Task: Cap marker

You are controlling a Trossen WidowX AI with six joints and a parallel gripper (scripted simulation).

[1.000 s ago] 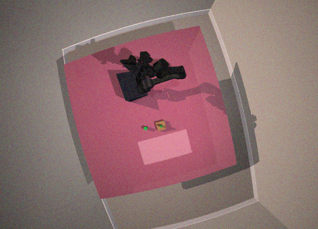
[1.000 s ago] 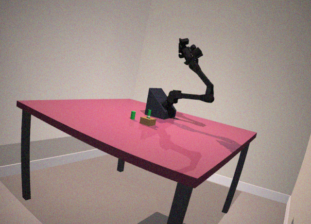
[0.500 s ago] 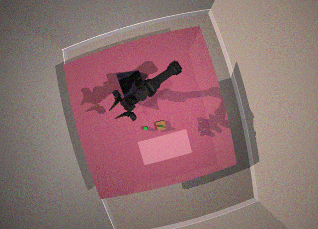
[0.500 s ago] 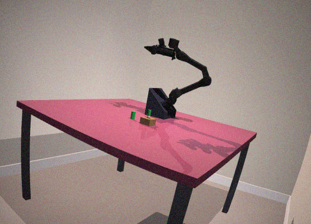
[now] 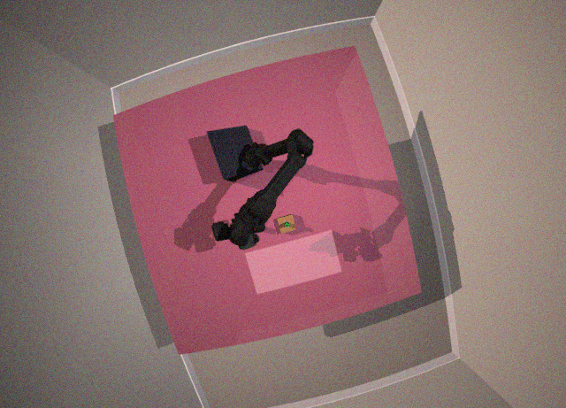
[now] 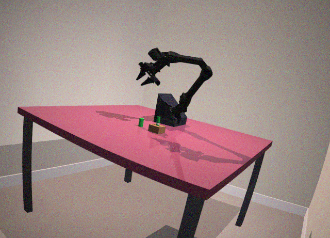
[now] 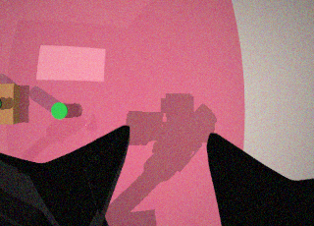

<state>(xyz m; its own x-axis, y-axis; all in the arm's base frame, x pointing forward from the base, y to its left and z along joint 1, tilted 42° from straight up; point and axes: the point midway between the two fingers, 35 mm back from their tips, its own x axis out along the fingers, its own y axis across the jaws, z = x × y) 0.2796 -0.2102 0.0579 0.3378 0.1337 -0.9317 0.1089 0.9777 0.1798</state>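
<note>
The green cap (image 6: 141, 122) (image 7: 59, 110) stands upright and loose on the table; in the top view the arm hides it. The green marker (image 6: 158, 120) (image 5: 286, 224) stands upright in the tan holder block (image 6: 156, 128) (image 5: 281, 230) (image 7: 10, 116), a short way from the cap. The marker's upper part is green, with a pale band just above the block. My gripper (image 6: 138, 82) (image 7: 169, 136) is open and empty, high above the table. In the wrist view the cap lies left of the fingers, outside the space between them.
The pink table (image 5: 274, 321) (image 6: 106, 139) carries a dark base block (image 5: 226, 150) (image 6: 162, 107) with the arm mounted at it. A pale pink rectangle (image 5: 292, 263) (image 7: 71, 64) lies on the table beside the holder block. Arm shadows cross the table.
</note>
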